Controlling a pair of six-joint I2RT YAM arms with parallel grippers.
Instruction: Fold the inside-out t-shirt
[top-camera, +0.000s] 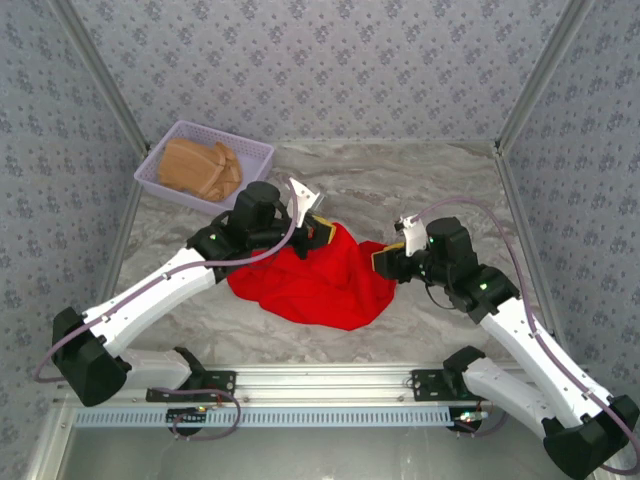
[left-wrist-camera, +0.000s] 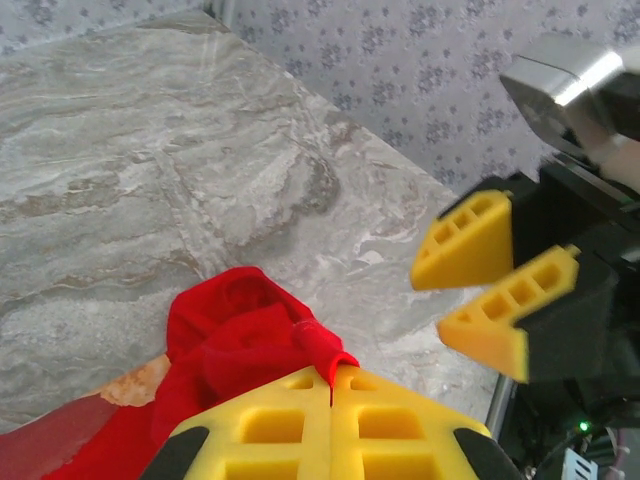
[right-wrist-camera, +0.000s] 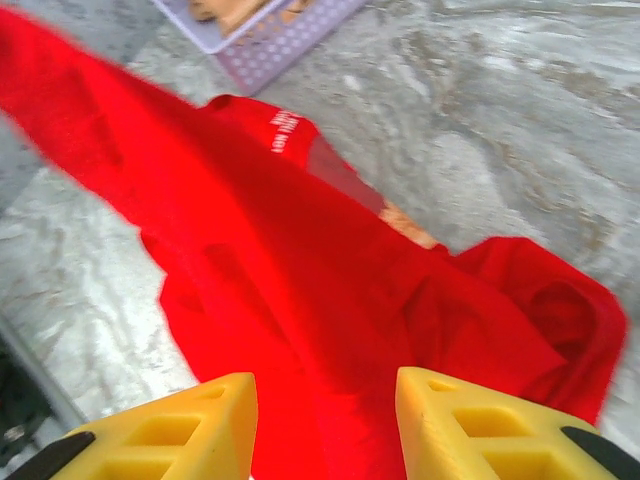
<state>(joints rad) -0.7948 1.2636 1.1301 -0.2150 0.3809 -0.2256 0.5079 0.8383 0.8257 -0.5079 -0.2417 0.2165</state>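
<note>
Finds the red t-shirt (top-camera: 318, 288) crumpled in a heap on the grey marbled worktop (top-camera: 420, 180), near its middle and between the two arms. Notes white lettering (right-wrist-camera: 285, 128) on one upturned fold in the right wrist view.

Records the left pincer (left-wrist-camera: 332, 378) at the heap's 12 o'clock edge in the top view. Sees its yellow fingers pressed together and clamped on a raised fold of the t-shirt.

Records the right pincer (right-wrist-camera: 325, 392) at the heap's 3 o'clock edge, with fingers apart and nothing between them. Places it well above the worktop; cannot tell whether it touches the red cloth.

Confirms from the left wrist view that the two pincers stand near each other but apart, with bare worktop between.

Logs a lavender basket (top-camera: 228, 134) at 10 o'clock from the heap, close beside it, holding a folded tan garment (top-camera: 198, 168).
</note>
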